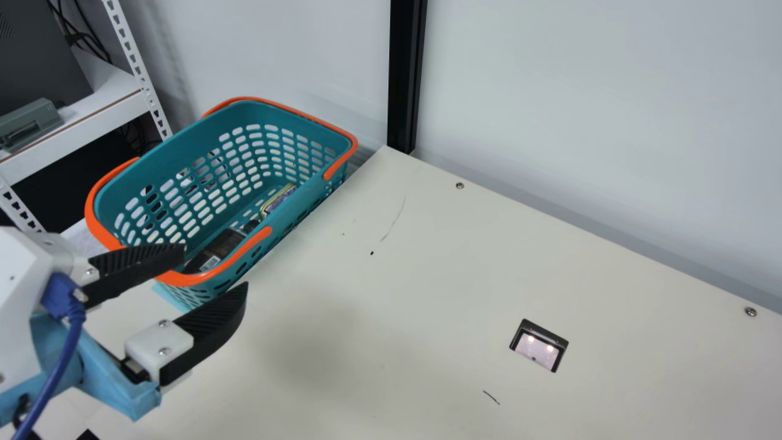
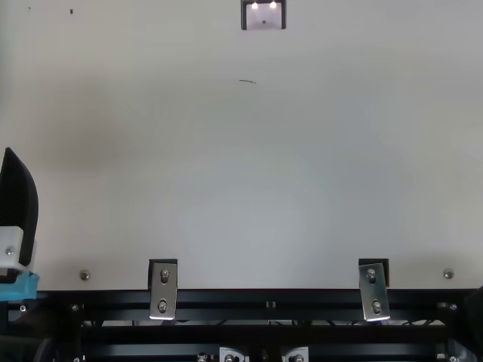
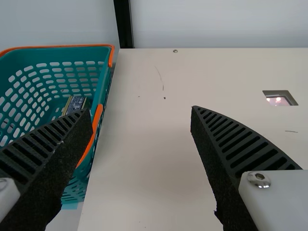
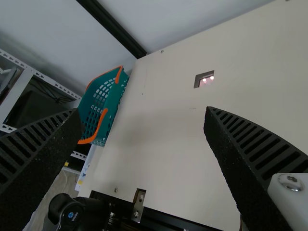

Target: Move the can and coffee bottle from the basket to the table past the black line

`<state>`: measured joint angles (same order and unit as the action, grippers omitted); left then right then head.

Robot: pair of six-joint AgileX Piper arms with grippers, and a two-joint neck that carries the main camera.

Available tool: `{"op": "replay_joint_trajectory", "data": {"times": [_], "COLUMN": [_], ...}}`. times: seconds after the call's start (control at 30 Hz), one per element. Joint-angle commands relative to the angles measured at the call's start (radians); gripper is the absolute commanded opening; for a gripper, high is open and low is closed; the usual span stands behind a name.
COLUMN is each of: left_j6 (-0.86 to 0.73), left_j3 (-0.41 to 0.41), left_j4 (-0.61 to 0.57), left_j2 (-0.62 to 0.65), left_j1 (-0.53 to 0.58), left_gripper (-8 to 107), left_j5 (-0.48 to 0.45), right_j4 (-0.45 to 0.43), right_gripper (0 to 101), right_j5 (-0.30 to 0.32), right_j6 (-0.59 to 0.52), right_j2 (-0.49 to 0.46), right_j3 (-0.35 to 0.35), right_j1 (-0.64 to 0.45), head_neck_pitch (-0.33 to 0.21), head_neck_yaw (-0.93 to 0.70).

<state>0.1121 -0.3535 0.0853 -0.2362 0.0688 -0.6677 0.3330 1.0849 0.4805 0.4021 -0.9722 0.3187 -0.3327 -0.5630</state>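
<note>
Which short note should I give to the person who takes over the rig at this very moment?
Left gripper: jaws apart, holding nothing, by the near end of the basket.
Right gripper: jaws apart, holding nothing, away from the basket.
Things: the dark bottle lies in the basket; what looks like the can is farther along in it.
Done: no item is out yet.
Left: bring both to the table, past the black line. Several thin dark marks show there; I cannot tell which is meant.

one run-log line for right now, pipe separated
left pincer: open, near basket | right pincer: open | can, coffee bottle: inside basket | move to table: not done
</note>
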Motion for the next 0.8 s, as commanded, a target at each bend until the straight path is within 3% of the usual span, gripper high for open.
{"op": "replay_joint_trajectory", "data": {"times": [0.0, 0.43, 0.77], "left_j6": [0.0, 0.016, 0.132], "left_j3": [0.0, -0.028, -0.249], "left_j4": [0.0, -0.008, 0.022], "left_j2": [0.0, -0.021, -0.278], "left_j1": [0.0, -0.022, -0.108], "left_gripper": [90, 90, 90], "left_j5": [0.0, 0.001, 0.045], "right_j4": [0.0, 0.0, 0.0], "right_gripper": [101, 101, 101], "right_j5": [0.0, 0.0, 0.0], "right_j6": [0.0, 0.0, 0.0], "right_j2": [0.0, 0.0, 0.0], "right_j3": [0.0, 0.0, 0.0], "right_j1": [0.0, 0.0, 0.0], "head_neck_pitch": [-0.029, -0.029, -0.029], "head_neck_yaw": [0.001, 0.001, 0.001]}}
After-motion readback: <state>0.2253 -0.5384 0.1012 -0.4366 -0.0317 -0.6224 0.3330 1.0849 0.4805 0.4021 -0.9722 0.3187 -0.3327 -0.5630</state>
